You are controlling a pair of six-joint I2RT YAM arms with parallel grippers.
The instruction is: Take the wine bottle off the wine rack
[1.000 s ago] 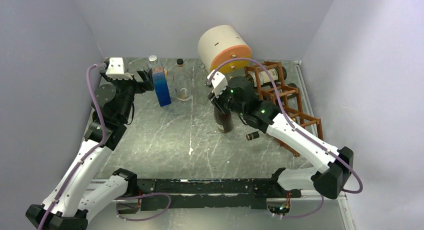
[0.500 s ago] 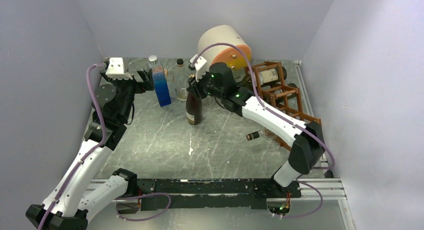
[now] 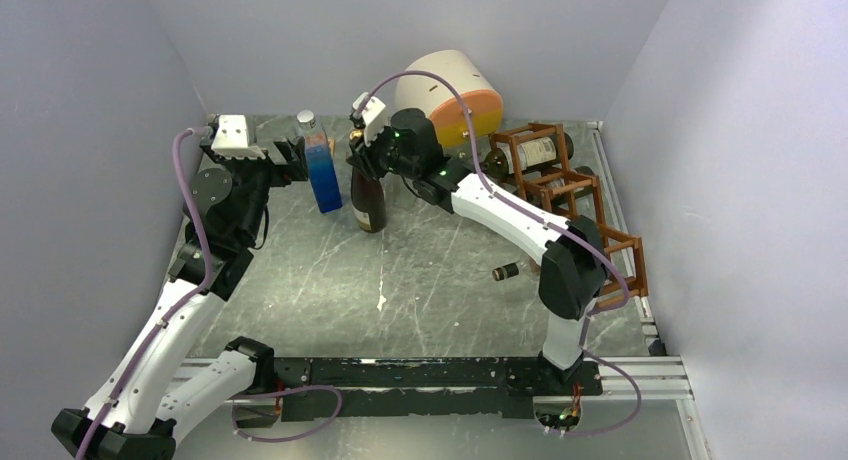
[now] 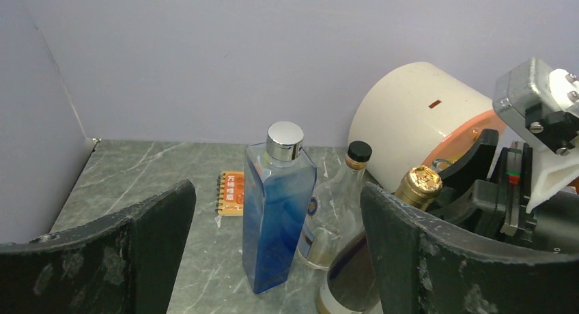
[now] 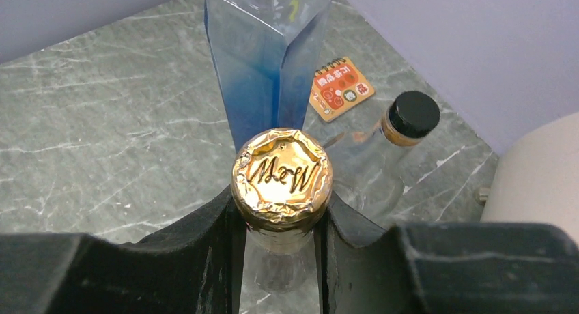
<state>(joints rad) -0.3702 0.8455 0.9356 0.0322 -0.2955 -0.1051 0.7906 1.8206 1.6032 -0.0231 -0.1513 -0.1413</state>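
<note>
My right gripper (image 3: 364, 162) is shut on the neck of a dark wine bottle (image 3: 368, 206) with a gold foil cap (image 5: 281, 175). The bottle stands upright, its base at the table, right of a blue square bottle (image 3: 322, 172). The same wine bottle shows in the left wrist view (image 4: 382, 259). The reddish-brown wine rack (image 3: 585, 215) stands at the right; another bottle (image 3: 528, 152) lies in its far cell and a dark bottle neck (image 3: 505, 272) sticks out of a near cell. My left gripper (image 3: 298, 160) is open, just left of the blue bottle (image 4: 276, 211).
A clear bottle with a black cap (image 5: 399, 133) stands behind the wine bottle. A small orange notebook (image 5: 341, 87) lies at the back. A large white and orange cylinder (image 3: 450, 90) lies at the back centre. Grey walls close in on both sides.
My right arm has carried the upright wine bottle leftward and away from the rack, to beside the blue bottle. The left arm has not moved.
</note>
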